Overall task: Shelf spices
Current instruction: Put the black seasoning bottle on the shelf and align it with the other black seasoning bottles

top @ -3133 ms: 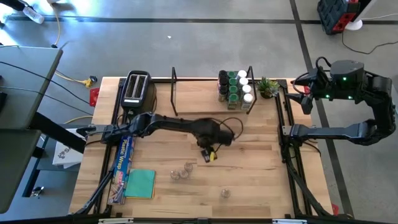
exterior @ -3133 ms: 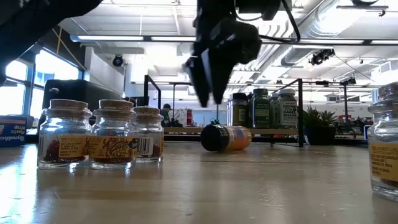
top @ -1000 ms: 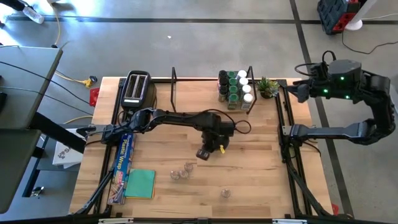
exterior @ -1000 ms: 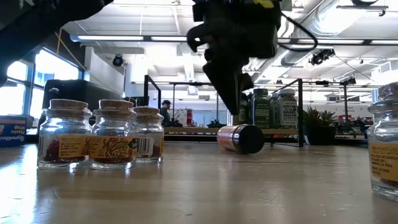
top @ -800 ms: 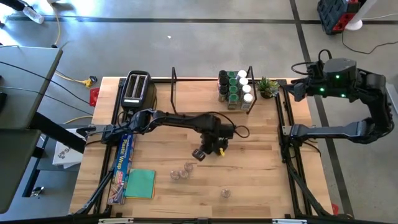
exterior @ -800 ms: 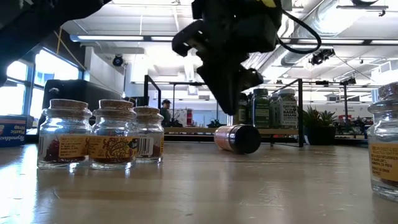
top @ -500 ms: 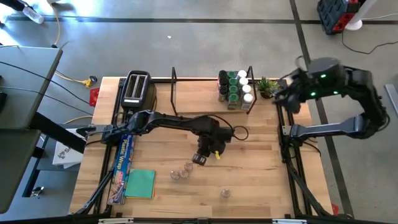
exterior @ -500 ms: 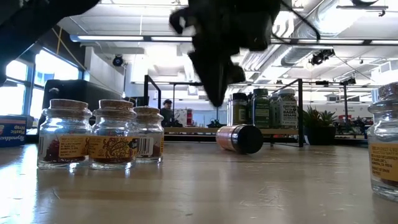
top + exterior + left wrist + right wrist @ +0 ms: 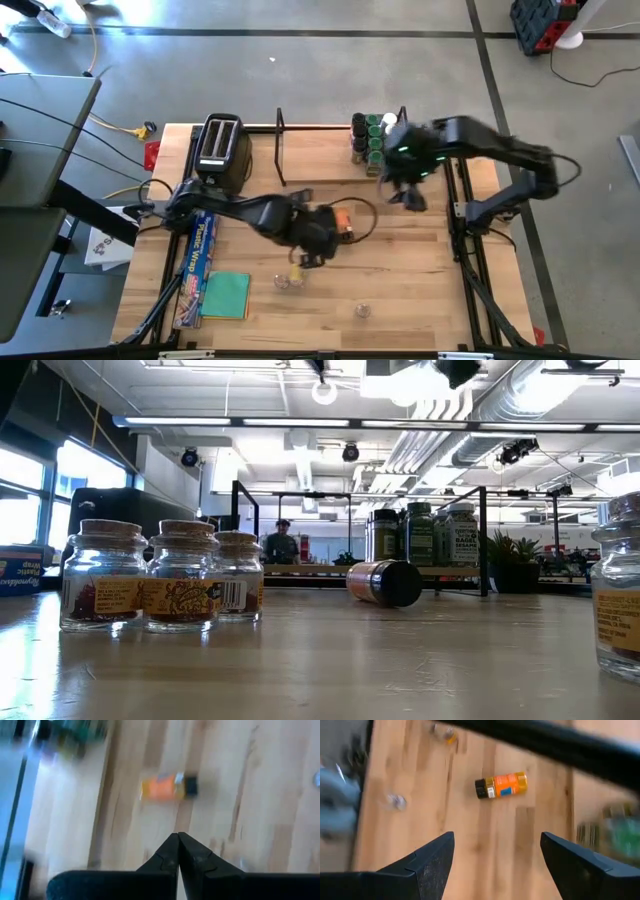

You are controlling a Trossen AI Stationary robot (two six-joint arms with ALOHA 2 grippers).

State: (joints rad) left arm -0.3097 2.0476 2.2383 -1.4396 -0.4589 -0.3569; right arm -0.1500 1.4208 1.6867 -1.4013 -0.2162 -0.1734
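Note:
An orange spice jar (image 9: 342, 222) with a dark lid lies on its side on the table's middle, seen as well in the low view (image 9: 385, 582). My left gripper (image 9: 177, 840) is shut and bare, raised above the table just near-left of that jar (image 9: 167, 787). My right gripper (image 9: 497, 855) hangs open over the table in front of the shelf's right end, the orange jar (image 9: 501, 785) farther off toward the left. Several green- and white-lidded spices (image 9: 372, 140) stand on the shelf (image 9: 320, 150) at its right end. Three cork-topped glass jars (image 9: 165, 575) stand near the front.
A black toaster (image 9: 220, 145) stands at the far left. A plastic-wrap box (image 9: 200, 260) and a teal pad (image 9: 225, 295) lie at the near left. One more glass jar (image 9: 362, 311) stands near the front edge. The shelf's left half is bare board.
My left gripper has risen off the lying orange jar, out of the low view. My right arm has swung in from beyond the table's right edge to the shelf's right end. The orange jar still lies on its side but has turned.

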